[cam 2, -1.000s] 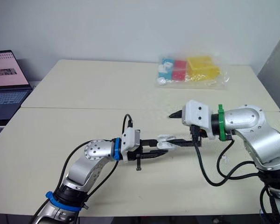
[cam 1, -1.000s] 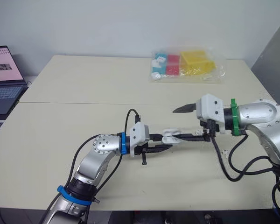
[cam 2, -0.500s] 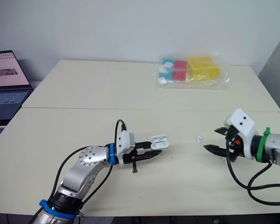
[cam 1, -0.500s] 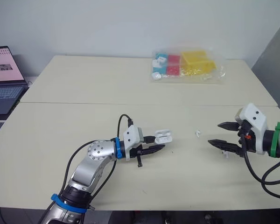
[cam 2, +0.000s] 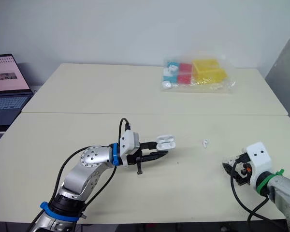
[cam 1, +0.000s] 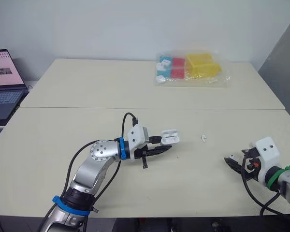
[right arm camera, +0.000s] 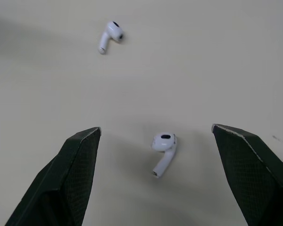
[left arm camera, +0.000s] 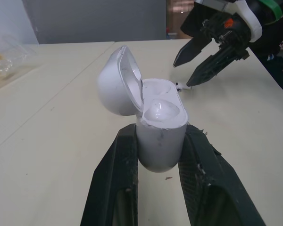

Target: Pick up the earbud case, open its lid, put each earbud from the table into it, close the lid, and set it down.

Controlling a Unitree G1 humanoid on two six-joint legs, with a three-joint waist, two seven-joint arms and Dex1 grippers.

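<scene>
Right wrist view: hovering with right gripper spread wide over near earbud, second earbud farther off on table. Clamping open-lidded case in left gripper, above table. Judged step: first earbud pickup. Next: lower, straddle it, pinch gently.

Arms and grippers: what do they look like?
Silver arms, white wrist housings, looping black cables. Blue bands on the left arm, a green band on the right arm. The left gripper and right gripper each have two black tapered fingers.
</scene>
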